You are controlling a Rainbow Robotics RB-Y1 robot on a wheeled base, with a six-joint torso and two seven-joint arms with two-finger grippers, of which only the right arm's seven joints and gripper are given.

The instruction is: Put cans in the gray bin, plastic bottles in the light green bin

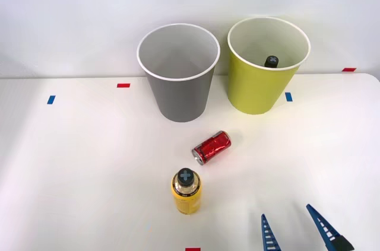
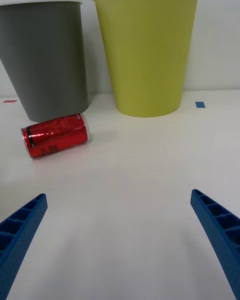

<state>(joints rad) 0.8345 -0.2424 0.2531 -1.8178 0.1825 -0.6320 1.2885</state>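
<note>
Before gray bin, toppled can

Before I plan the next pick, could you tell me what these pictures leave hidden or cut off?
- Front view: inside the light green bin, a black cap shows; the bin wall hides the rest of that item.
- Front view: the gray bin floor is hidden by its near wall.
- Front view: the open right gripper is cut off by the picture's edge.
- Wrist view: both bins' insides are hidden; the red can lies on its side.
</note>
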